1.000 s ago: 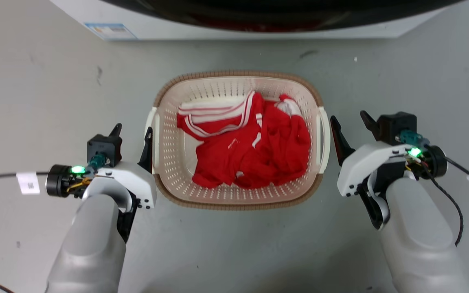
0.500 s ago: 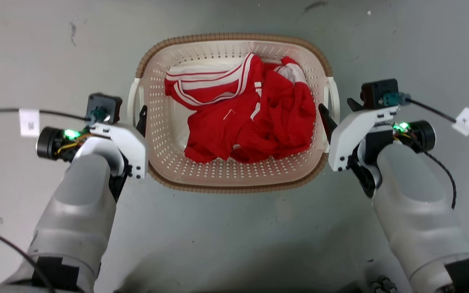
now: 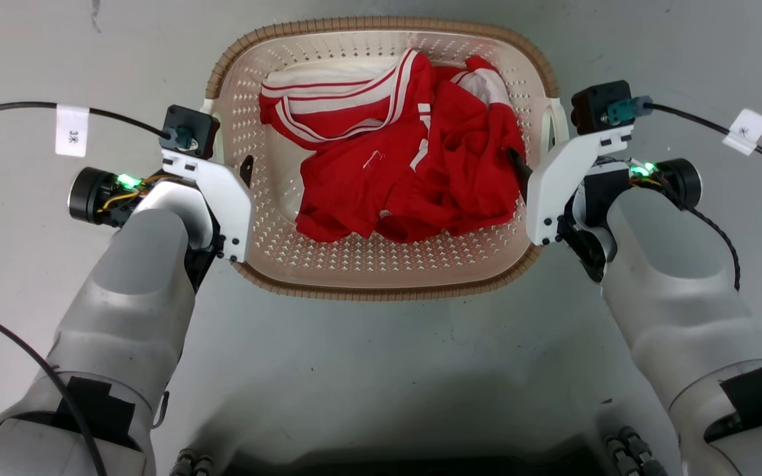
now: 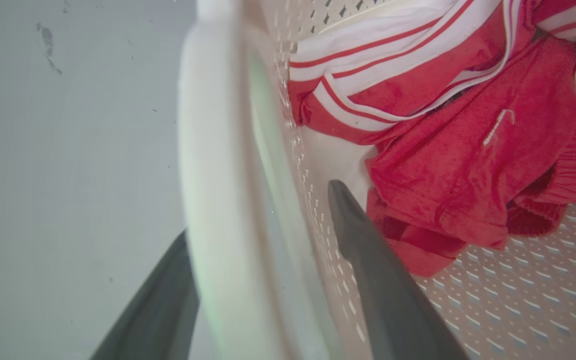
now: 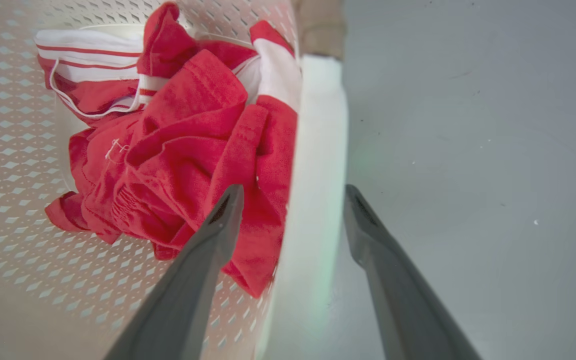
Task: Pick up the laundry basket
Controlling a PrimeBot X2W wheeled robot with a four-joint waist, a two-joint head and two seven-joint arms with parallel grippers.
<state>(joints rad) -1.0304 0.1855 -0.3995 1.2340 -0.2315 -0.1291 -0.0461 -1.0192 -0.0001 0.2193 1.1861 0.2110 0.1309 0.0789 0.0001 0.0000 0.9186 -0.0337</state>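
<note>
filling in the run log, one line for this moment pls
phase: pre-grasp | left claw: open, astride left handle | right claw: open, astride right handle | laundry basket: on floor, red clothes inside

Your two arms match. Each smooth, pale grey rounded forearm carries a patch of black tape towards its elbow end and finishes in an angular white wrist shell dotted with small dark screws. On each shell you have a black cube-shaped camera block with a teal connector, fed by a thin black cable bearing a white paper tag. A black cylindrical cap juts out sideways, with yellow wires and a lit green lamp beside it. Your left pincer and right pincer each have two long, dark grey, tapering fingers.
</note>
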